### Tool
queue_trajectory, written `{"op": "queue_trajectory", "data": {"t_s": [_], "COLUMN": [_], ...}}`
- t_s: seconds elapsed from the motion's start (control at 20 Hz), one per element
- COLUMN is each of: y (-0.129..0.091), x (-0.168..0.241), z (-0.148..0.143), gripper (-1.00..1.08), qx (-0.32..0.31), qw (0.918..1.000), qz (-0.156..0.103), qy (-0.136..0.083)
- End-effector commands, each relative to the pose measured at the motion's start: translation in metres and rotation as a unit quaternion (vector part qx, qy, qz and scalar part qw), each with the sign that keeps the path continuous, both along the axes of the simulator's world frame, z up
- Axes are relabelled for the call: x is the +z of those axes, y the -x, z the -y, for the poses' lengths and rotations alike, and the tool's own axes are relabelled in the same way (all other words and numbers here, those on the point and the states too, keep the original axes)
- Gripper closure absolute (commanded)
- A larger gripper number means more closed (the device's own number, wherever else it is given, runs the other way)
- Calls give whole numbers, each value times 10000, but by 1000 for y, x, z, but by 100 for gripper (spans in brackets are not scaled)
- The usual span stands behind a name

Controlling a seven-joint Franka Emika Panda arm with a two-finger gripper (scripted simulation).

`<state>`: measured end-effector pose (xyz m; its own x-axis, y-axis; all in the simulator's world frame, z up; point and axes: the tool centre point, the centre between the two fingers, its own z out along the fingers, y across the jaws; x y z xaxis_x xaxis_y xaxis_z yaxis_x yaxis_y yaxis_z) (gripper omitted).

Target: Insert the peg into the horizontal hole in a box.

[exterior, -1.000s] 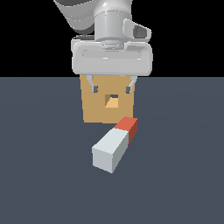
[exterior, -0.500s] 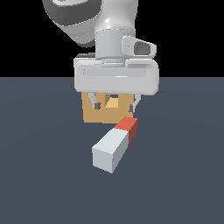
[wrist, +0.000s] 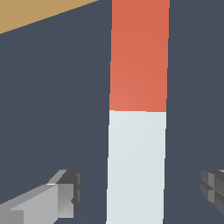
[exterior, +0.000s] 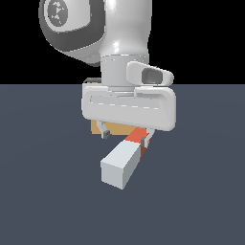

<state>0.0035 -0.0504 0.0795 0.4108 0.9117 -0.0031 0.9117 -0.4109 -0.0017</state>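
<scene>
- While my gripper [exterior: 127, 135] is hanging over the peg [exterior: 123, 161] with its fingers [wrist: 59, 197] spread apart on either side of the bar and gripping nothing, I am judging the main risk to be a poor grab: the wrist view is showing more gap on one side of the peg than on the other, so a closing finger could be shoving the bar sideways before the other meets it.
- Closing on the white stretch, well back from the red tip, could be leaving a long overhang that is tipping or wobbling as I am steering it toward the box [exterior: 115, 128].
- Aiming is the next worry: my own hand is covering most of the box in the exterior view, and I cannot tell where the hole is from here.
- Lying flat on the floor, the peg is a long square bar, pale grey-white along most of its length with a red-orange end pointing toward the box and stopping just short of it.
- Looking at the box, I am seeing only a tan strip behind my hand.
</scene>
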Motion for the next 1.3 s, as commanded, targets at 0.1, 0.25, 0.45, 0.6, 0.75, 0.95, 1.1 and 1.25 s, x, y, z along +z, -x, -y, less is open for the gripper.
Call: {"op": "queue_trajectory", "data": {"t_s": [0.1, 0.25, 0.45, 0.6, 0.75, 0.95, 1.1, 1.25], "y": [0, 1, 1, 1, 2, 1, 1, 1], "x": [-5, -5, -18, -34, -48, -55, -55, -55], "z": [3, 3, 3, 3, 3, 3, 3, 3], "gripper": [-92, -92, -92, -92, -92, -92, 108, 108], "qx": [-138, -105, -112, -125, -134, -137, -137, -137], "qw": [9999, 9999, 9999, 9999, 9999, 9999, 9999, 9999], "qz": [14, 6, 8, 11, 13, 14, 14, 14], "qy": [-8, -5, -6, -8, -10, -10, -10, -10]}}
